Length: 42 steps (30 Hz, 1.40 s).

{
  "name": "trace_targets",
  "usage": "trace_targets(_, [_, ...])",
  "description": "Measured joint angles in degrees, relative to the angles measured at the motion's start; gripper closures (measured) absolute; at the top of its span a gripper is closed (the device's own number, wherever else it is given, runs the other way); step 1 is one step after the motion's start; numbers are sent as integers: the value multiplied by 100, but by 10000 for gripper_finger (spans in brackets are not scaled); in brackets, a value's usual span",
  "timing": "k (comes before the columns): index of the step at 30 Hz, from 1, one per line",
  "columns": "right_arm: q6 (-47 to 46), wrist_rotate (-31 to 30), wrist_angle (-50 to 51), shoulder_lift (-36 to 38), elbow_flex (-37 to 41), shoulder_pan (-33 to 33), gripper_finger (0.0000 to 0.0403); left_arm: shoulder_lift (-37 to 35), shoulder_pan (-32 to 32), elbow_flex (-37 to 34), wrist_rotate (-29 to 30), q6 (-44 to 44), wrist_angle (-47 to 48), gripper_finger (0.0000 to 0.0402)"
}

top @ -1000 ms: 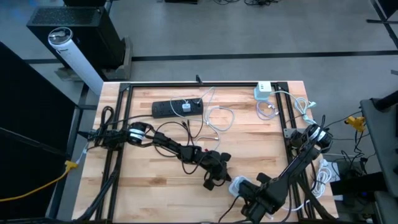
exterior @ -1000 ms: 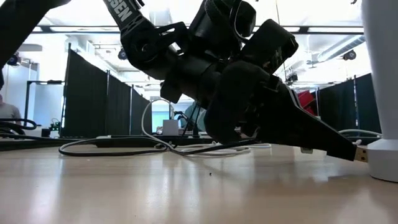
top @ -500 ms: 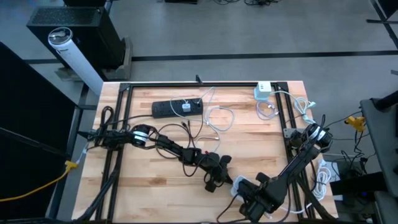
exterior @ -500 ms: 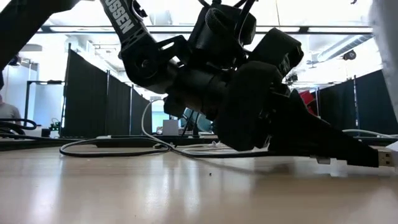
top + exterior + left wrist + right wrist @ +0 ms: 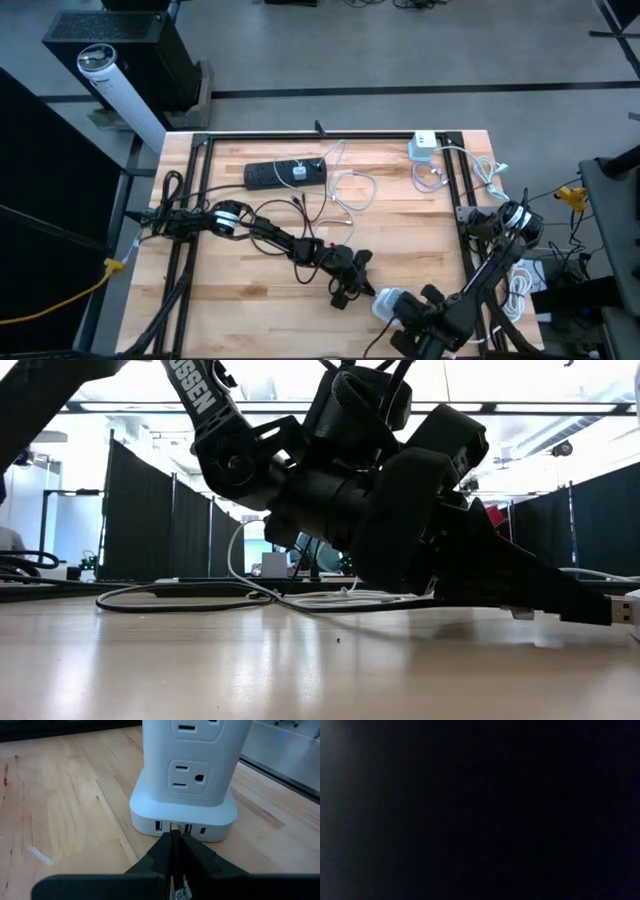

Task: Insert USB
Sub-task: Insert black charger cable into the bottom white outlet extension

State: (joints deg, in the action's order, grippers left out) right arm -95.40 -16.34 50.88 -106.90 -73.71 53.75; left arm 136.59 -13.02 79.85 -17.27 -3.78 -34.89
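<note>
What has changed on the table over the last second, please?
The left gripper, shut on the USB plug, has carried it forward to the white power tower's base ports. The right gripper shifted slightly beside the tower. The black power strip and cables stayed put.

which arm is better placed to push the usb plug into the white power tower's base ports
Left. The left gripper is shut on the metal-tipped USB plug, lined up at the row of ports in the white power tower. The right gripper sits by the tower with no plug; its wrist view is dark.

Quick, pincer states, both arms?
Left pincer: shut on the USB plug, at the white power tower.
Right pincer: cannot be told.
</note>
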Motion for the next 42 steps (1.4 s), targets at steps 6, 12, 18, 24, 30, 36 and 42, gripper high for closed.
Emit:
trace_targets(6, [-679,-449,-248,-43,316,159,403,0,4,0,-27,89,11,381])
trace_targets(12, [-423,-611,-397,-150,336,205,403,0,4,0,-69,134,-3,381])
trace_targets(18, [-239,-901,-414,-281,339,265,403,94,0,-9,-91,191,-282,381])
trace_targets(24, [-63,-981,-431,-352,338,278,403,231,4,-13,-176,123,-506,381])
trace_targets(30, [-9,-1007,-444,-353,361,278,403,334,7,-7,-239,-41,-774,381])
trace_targets(36, [51,-1036,-450,-353,363,278,403,365,11,127,-410,-9,-901,381])
trace_targets(42, [47,-1005,-422,-344,315,278,403,316,17,475,-525,-65,-72,381])
